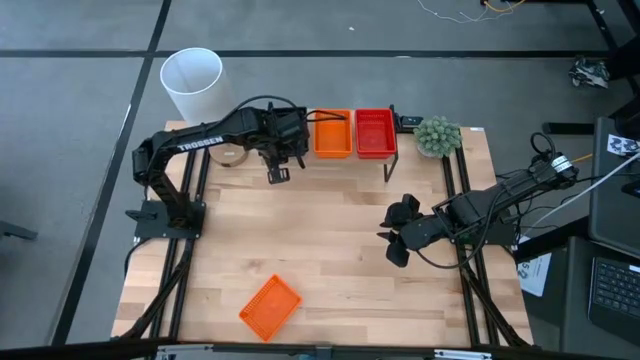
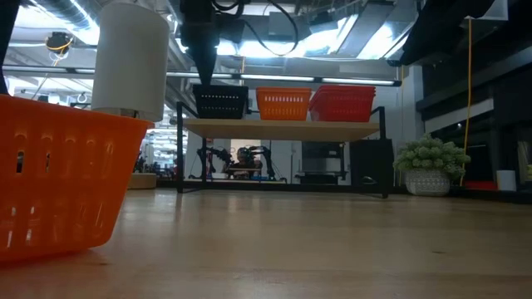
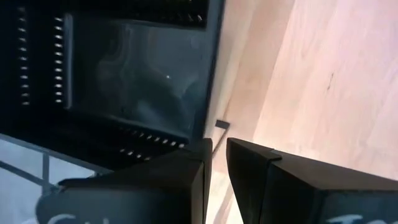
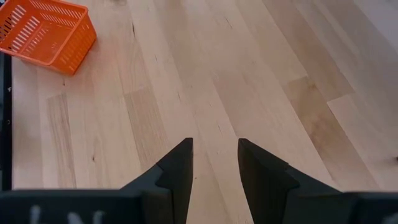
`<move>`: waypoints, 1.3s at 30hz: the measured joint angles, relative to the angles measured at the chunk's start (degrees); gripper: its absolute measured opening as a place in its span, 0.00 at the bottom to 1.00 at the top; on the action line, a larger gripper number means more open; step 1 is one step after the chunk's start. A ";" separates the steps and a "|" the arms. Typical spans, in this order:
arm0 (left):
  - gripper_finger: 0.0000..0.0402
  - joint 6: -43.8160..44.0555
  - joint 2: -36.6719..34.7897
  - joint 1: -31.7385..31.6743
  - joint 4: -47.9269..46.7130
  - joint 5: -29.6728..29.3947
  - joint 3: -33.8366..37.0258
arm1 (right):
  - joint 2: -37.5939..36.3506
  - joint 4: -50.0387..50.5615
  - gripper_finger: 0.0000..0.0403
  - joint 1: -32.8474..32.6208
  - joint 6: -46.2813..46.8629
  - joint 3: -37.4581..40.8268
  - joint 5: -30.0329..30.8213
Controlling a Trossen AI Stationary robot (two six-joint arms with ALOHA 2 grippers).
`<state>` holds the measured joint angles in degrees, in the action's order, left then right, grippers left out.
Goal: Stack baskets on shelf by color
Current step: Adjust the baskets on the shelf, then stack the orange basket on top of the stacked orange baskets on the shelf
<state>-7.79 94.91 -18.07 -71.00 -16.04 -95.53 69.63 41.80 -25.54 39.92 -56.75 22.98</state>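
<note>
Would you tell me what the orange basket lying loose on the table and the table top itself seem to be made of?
Orange basket: apparently moulded plastic, slightly glossy, its walls pierced with rows of even slots. Table top: light wood, seemingly glued strips, with visible grain, plank seams and a smooth matte finish.

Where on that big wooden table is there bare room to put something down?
Most of the light wooden tabletop is bare: the wide middle between the low wooden shelf and the loose orange mesh basket. It is crowded on the shelf, where the left hand hangs by the black mesh basket, and around the right hand.
</note>
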 joint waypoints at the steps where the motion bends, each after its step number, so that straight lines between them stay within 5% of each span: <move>1: 0.10 0.11 0.00 0.20 -0.24 0.39 0.00 | 0.00 0.00 0.31 0.02 0.00 0.00 0.00; 11: 0.10 3.17 -5.05 8.14 -8.83 2.22 0.01 | 0.00 0.03 0.31 0.00 0.33 0.00 -0.13; 15: 0.10 3.23 -12.84 10.05 -7.91 6.00 4.47 | -0.02 0.02 0.31 0.00 0.37 0.00 -0.59; 22: 0.10 7.57 -37.49 9.99 13.62 8.30 30.70 | -0.04 0.04 0.31 0.00 0.31 0.00 -0.63; 29: 0.10 4.44 -64.48 11.10 47.27 10.89 61.51 | -0.02 -0.31 0.31 0.00 0.07 0.00 -0.59; 39: 0.10 12.79 -94.89 11.30 54.17 17.38 80.70 | -0.02 -0.79 0.31 0.00 0.00 -0.04 -0.20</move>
<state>5.00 0.02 -6.77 -16.83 1.34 -14.82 69.60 41.01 -25.54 39.92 -56.80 22.79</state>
